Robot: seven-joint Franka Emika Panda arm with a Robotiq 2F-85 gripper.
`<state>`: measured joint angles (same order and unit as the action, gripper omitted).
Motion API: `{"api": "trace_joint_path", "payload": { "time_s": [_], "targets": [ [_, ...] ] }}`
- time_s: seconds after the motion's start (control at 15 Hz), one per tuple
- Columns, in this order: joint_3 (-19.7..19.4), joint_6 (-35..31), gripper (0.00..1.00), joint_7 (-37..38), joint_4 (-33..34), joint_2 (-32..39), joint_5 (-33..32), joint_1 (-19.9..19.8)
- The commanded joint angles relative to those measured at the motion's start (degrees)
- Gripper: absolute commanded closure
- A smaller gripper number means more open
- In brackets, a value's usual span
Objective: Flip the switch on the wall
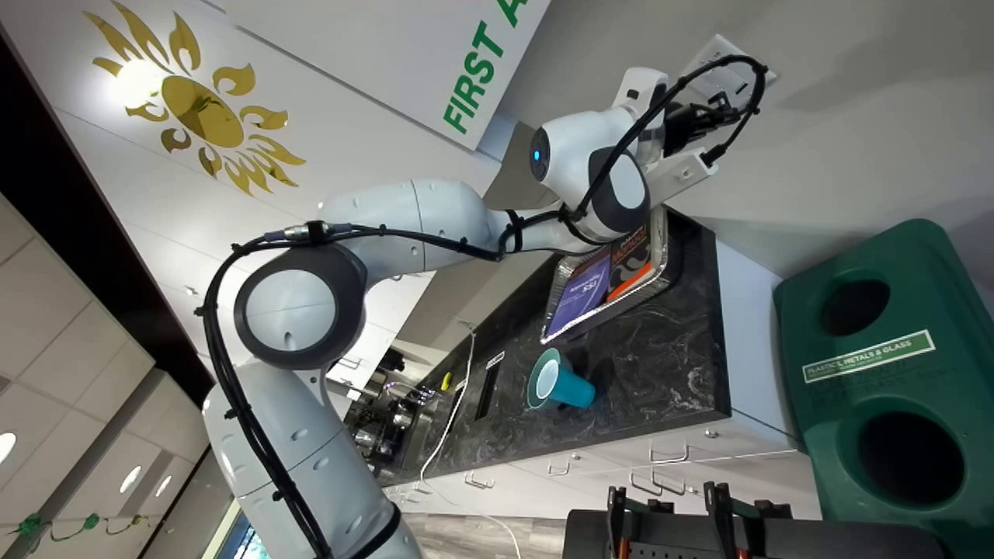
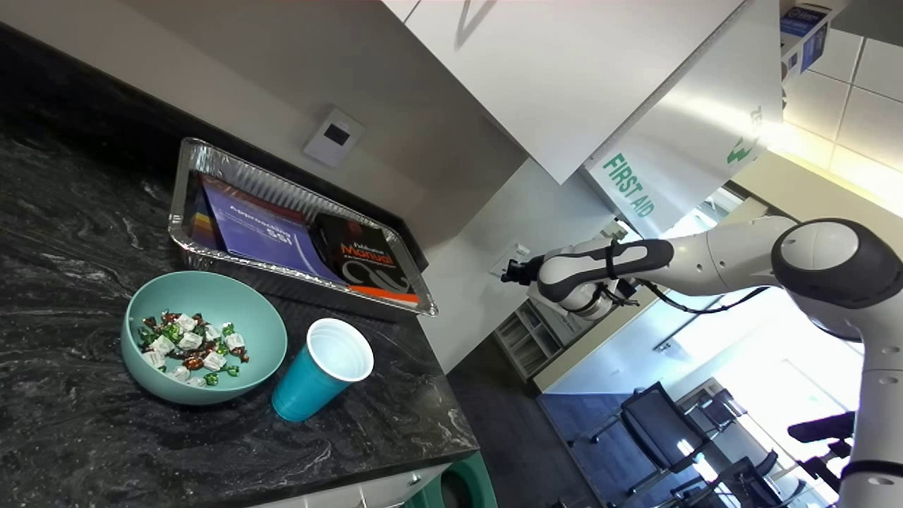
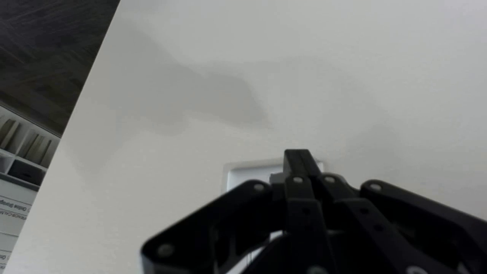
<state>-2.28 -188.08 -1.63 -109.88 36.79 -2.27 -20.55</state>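
A white switch plate [image 1: 726, 78] is on the grey wall [image 1: 846, 140] at the upper right of an exterior view. It also shows as a small white plate [image 2: 506, 257] in an exterior view. My black gripper [image 1: 734, 112] is right in front of the plate, fingers pointing to the wall. In the wrist view my gripper [image 3: 298, 152] is shut, its two fingertips together with nothing between them. They overlap the upper edge of the plate [image 3: 249, 174]. The fingers hide most of the plate and the switches. I cannot tell whether the tips touch it.
A white first aid cabinet [image 1: 388, 54] hangs beside the arm. Below are a dark counter [image 1: 660, 373], a foil tray [image 1: 602, 318] with books, a blue cup [image 2: 307, 381], and a bowl [image 2: 264, 331] of candies. A green recycling bin [image 1: 877, 256] stands by the wall.
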Motion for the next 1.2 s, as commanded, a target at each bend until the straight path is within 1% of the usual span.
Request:
{"api": "trace_joint_path", "payload": {
  "time_s": [0.0,0.6,0.87,1.13],
  "targets": [
    [0.2,1.0,1.00,0.3,-2.6,-3.0,1.0,-0.2],
    [-2.4,1.7,1.00,1.0,0.9,-1.5,2.7,1.5],
    [-3.3,1.5,1.00,0.8,1.1,-1.4,2.6,2.3],
    [-2.7,1.4,1.00,0.6,0.7,-1.7,2.4,2.3]
  ]
}}
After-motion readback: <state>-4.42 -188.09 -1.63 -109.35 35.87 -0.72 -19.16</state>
